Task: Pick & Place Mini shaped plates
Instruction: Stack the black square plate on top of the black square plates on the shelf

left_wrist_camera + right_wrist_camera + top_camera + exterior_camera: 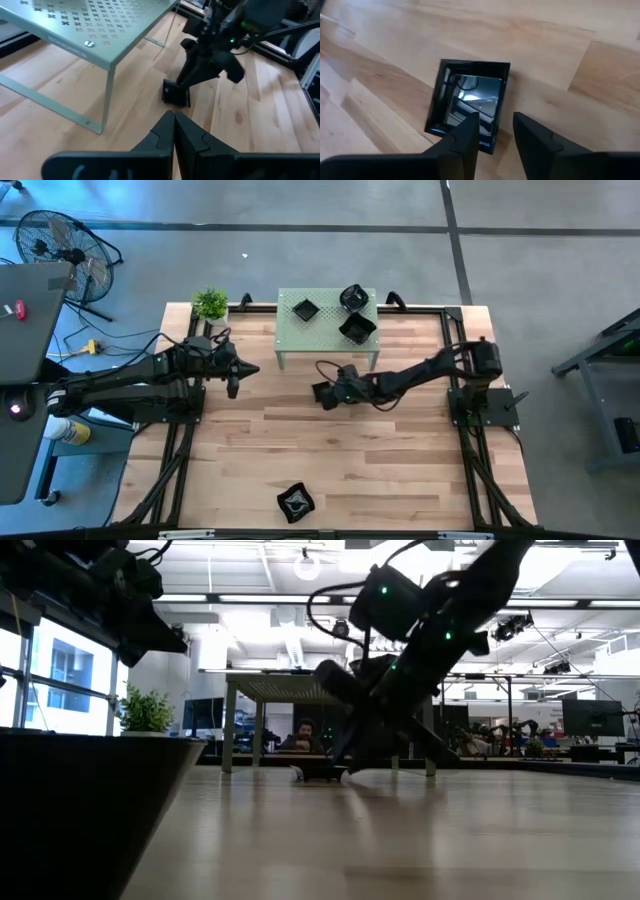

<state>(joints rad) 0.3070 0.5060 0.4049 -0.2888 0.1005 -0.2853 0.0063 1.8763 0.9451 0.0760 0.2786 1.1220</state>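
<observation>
The right gripper hangs low over the middle of the light wooden tabletop, just at 6 o'clock of the pale green perforated metal stand. Its two dark fingers stand parted by a narrow gap, one reaching over the near rim of a glossy black square mini plate and the other just outside that rim (straddling the wall, though whether the pads actually press it cannot be told). In the low view that plate sits flat on the wood, under the tip of the gripper.

Three more glossy black mini plates rest on top of the stand: a small square one toward 9 o'clock, a rounded one toward 1 o'clock, and a larger square one toward 4 o'clock, just beside the rounded one. A wavy-edged black mini plate lies alone at the table's 6 o'clock edge, well apart from the rest.

The left gripper waits above the table at 9 o'clock of the stand, its fingers pressed together and clasping nothing. A small green potted plant stands at the table's 11 o'clock corner.
</observation>
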